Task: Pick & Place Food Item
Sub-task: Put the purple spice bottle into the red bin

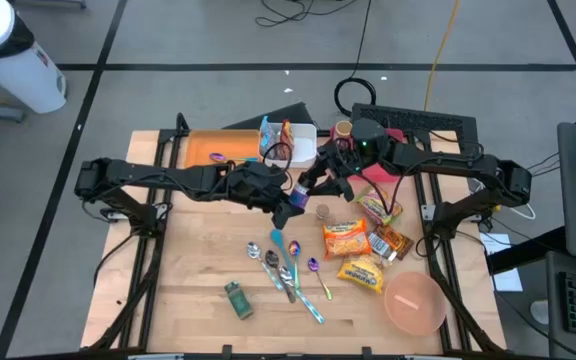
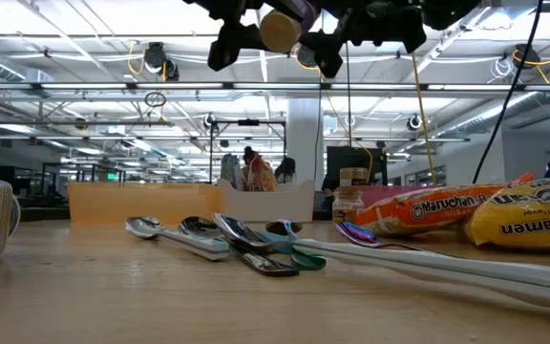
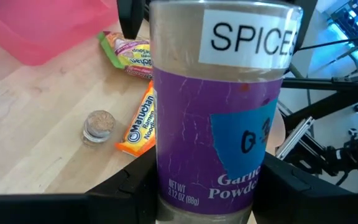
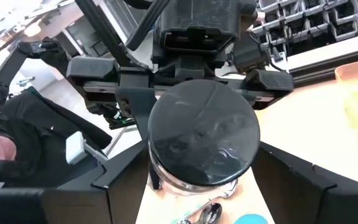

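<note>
Glossy spice jar (image 3: 219,106); matt wooden table (image 1: 198,290).
</note>
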`<action>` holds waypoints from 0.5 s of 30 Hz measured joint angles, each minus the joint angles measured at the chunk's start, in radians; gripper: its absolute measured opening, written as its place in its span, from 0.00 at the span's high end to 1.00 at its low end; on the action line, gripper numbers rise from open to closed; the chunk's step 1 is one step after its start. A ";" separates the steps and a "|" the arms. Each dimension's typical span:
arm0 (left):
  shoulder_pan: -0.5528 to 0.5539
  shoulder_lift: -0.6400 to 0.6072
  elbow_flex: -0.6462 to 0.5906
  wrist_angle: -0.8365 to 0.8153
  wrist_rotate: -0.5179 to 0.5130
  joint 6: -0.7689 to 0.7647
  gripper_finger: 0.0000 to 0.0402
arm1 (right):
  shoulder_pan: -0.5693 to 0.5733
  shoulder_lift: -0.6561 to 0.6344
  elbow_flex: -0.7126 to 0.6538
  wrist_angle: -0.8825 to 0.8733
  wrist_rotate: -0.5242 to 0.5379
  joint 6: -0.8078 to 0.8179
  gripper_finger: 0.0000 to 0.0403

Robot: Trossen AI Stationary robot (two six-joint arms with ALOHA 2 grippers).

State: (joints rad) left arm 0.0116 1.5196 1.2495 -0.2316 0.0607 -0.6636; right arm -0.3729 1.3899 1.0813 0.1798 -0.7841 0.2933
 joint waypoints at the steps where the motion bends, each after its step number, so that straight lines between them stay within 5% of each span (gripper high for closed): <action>1: 0.000 0.000 0.000 0.002 -0.001 0.004 0.51 | 0.000 0.000 0.000 -0.005 0.000 0.000 0.34; 15: 0.000 0.000 0.000 -0.008 0.005 0.039 0.51 | 0.000 0.000 0.000 0.065 -0.011 0.058 0.34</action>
State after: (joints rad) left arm 0.0116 1.5192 1.2495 -0.2398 0.0652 -0.6242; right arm -0.3729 1.3899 1.0813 0.2450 -0.7949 0.3510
